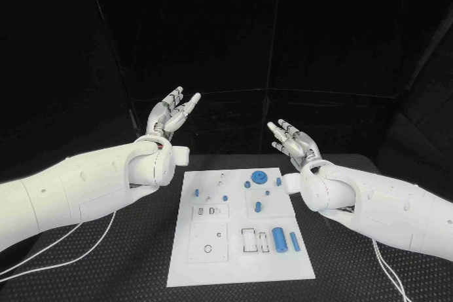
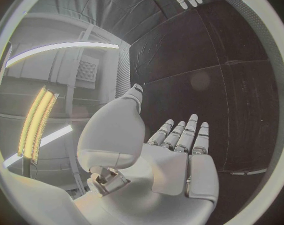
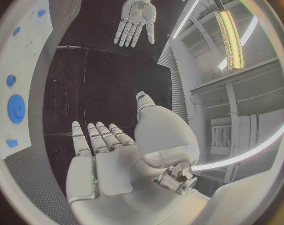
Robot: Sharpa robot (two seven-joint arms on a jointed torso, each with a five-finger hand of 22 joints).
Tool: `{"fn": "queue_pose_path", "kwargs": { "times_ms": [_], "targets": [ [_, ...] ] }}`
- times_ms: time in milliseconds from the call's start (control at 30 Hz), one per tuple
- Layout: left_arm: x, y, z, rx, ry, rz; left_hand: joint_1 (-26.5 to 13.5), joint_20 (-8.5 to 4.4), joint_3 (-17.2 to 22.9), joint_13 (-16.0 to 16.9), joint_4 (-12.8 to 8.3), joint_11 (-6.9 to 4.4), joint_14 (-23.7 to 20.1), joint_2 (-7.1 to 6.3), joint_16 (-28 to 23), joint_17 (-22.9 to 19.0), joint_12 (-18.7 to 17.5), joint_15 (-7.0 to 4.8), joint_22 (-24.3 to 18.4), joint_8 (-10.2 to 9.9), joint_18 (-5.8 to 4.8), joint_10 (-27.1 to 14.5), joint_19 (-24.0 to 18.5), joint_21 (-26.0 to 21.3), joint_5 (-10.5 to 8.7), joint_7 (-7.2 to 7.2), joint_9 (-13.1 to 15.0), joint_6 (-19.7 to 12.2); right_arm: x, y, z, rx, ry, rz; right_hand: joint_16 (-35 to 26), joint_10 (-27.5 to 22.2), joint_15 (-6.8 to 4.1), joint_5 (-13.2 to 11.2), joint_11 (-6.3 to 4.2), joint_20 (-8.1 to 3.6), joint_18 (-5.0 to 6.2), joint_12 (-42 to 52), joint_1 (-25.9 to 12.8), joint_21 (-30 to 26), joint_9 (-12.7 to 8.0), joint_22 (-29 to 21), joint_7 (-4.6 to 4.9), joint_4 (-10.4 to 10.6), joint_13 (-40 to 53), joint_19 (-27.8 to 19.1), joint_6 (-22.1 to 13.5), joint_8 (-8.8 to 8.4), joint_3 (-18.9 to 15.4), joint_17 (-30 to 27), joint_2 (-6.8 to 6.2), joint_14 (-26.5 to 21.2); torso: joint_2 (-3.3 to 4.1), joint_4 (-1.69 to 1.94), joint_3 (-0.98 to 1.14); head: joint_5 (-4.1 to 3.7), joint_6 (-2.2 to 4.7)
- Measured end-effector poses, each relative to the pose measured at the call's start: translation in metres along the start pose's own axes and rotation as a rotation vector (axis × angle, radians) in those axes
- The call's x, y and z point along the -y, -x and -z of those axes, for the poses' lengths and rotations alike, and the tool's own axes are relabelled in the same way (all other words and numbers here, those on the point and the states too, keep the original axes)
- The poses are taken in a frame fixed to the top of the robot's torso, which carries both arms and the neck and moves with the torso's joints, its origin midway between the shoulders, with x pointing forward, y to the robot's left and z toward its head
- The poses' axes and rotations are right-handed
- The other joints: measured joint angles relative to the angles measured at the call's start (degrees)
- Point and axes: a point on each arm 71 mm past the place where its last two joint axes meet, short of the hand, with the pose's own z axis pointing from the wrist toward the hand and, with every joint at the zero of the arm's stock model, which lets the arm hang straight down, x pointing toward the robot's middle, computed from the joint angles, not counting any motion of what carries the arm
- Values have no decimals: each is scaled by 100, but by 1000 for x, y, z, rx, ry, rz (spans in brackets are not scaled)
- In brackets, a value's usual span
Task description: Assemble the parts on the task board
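Raising hands: we hold our white left hand point(image 1: 171, 114) and white right hand point(image 1: 294, 142) above the black table's point(image 1: 113, 263) far edge, fingers straight, holding nothing.
Board: white rectangular task board point(image 1: 236, 269) mid-table.
Parts: small blue plastic pieces point(image 1: 280, 236) on it.

Black table point(image 1: 113, 263) carries the white task board point(image 1: 236, 266)
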Motion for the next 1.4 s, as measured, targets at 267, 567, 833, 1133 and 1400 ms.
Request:
{"fn": "queue_pose_path", "kwargs": {
  "times_ms": [267, 567, 833, 1133, 1400],
  "targets": [
    [1, -1, 0, -23, -15, 31, 33, 13, 6, 0, 6, 43, 18, 2, 10, 7, 0, 18, 0, 0, -1, 2, 5, 0, 11, 0, 0, 0, 3, -6, -7, -125, -24, 7, 59, 515, 208, 67, 233, 93, 140, 74, 693, 158, 61, 79, 24, -258, 56, 317, 458, 94, -22, 52, 124, 455, -2, -1, -1, 0, -1],
    [-7, 14, 1, -11, -4, 41, 60, 13, 7, 14, 6, 122, 100, 30, 57, 29, 22, 38, 6, 23, 0, 80, 5, 19, 11, 12, 14, 94, -1, 10, -5, -145, 46, 205, 737, 3716, 224, -355, 325, 75, 584, 692, 1759, 1029, 329, 470, 214, -1368, 286, 2479, 2888, 623, 445, 297, -24, 3681, 5, -10, -1, 44, -221],
    [-2, 22, 12, -28, 4, 65, 134, 13, -18, 20, -19, 174, 182, 65, 98, 47, 22, 38, 12, 23, 0, 133, 5, 45, 11, 21, 21, 143, -11, 11, -9, -180, 145, 451, 962, 4810, -154, -337, 66, -116, 714, 642, 1838, 1572, 316, 619, 503, -1846, 231, 3517, 4400, 749, 894, 291, -133, 5135, 140, -29, -19, 80, -202],
    [7, 9, 31, -91, 14, 115, 188, 33, -16, 20, -53, 194, 229, 68, 107, 58, 22, 73, 17, 22, 1, 153, 25, 45, 11, 21, 20, 143, -32, 5, -18, -247, 222, 793, 1530, 5585, -648, -456, -234, -634, 714, 502, 1539, 2455, 298, 1009, 416, -2070, 233, 4570, 4930, 686, 1168, 591, -479, 6727, 421, -23, -36, 95, -101],
    [15, 10, 47, -121, 21, 142, 211, 33, -11, 23, -80, 214, 304, 91, 144, 72, 50, 79, 23, 22, 1, 173, 25, 66, 11, 0, 20, 164, -42, -9, -20, -303, 246, 1081, 2814, 6101, -973, -365, -513, -1048, 713, 326, 1337, 3604, 289, 1626, 216, -2109, 237, 5365, 5255, 579, 1354, 1367, -729, 7586, 692, 16, -58, 52, -17]
  ]
}}
